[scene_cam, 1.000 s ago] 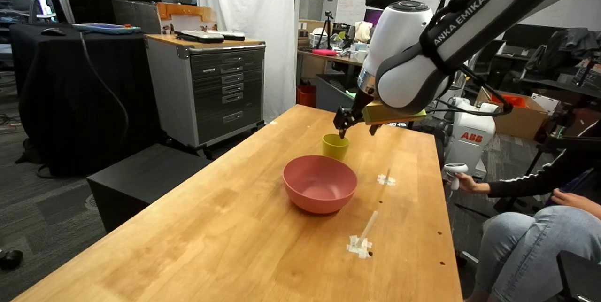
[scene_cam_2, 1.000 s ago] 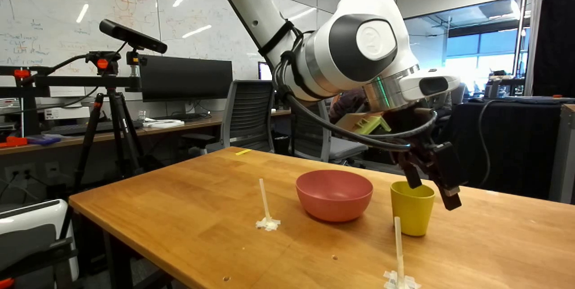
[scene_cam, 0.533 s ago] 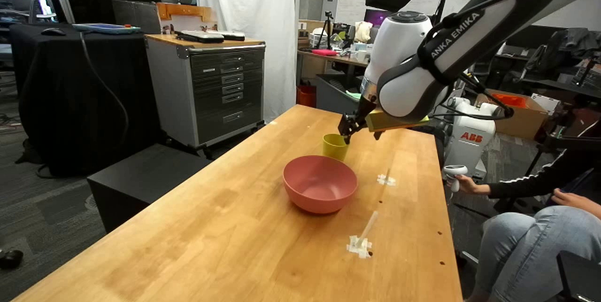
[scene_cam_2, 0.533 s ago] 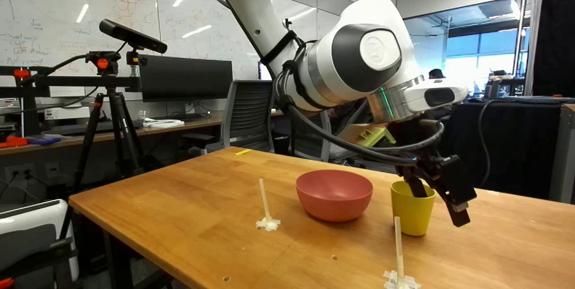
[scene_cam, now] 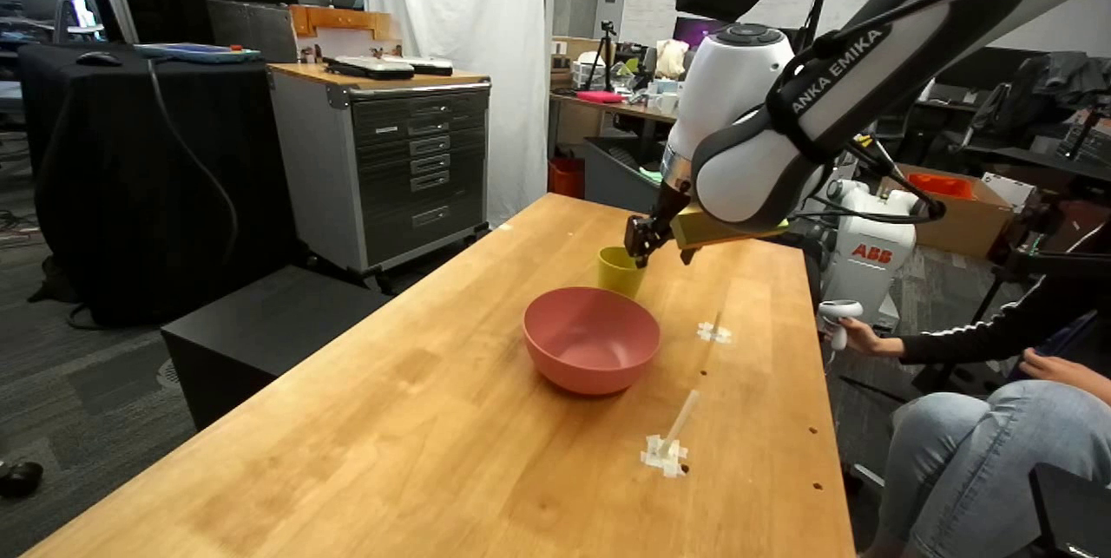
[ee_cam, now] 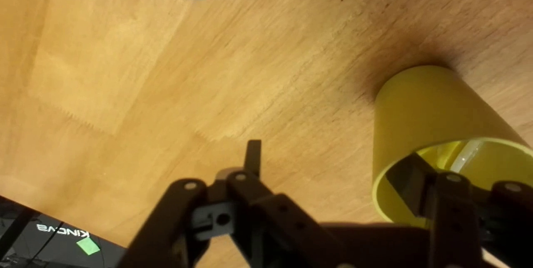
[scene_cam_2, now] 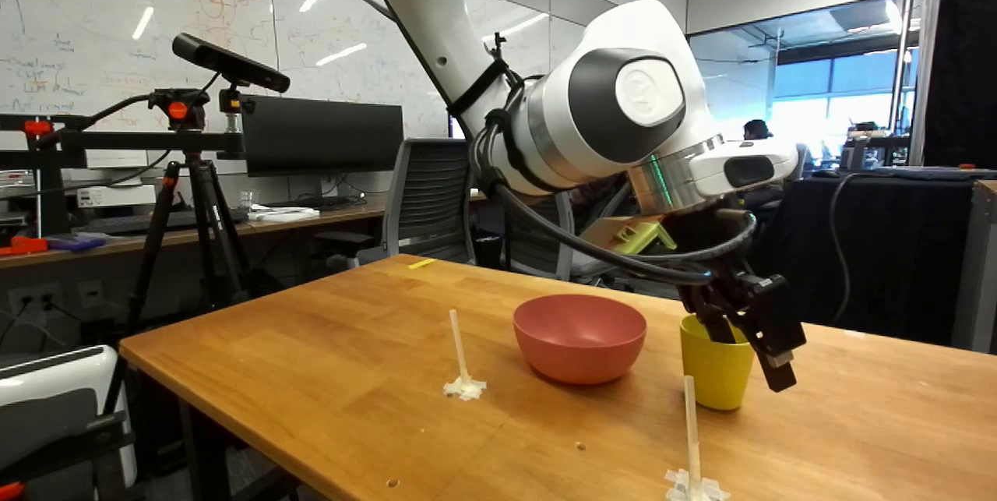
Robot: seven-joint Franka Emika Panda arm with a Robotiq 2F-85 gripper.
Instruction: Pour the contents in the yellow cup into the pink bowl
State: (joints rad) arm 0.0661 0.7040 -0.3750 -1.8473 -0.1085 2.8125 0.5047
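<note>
My jaws stand wide apart, holding nothing: one dips inside the yellow cup (scene_cam_2: 720, 372), the other hangs outside it, above the table (scene_cam_2: 350, 376). The cup is upright on the tabletop near the pink bowl (scene_cam_2: 580, 353), and through the wrist view I see some of its contents (ee_cam: 466, 156), yellow and whitish.

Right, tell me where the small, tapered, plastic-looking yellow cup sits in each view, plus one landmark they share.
In an exterior view: yellow cup near the centre, just behind the round pink plastic-looking bowl.
In an exterior view: yellow cup at lower right, bowl to its left.
In the wrist view: yellow cup at the right edge, slightly cut off.
Shared landmark: the black two-fingered gripper, at the cup's mouth.
</note>
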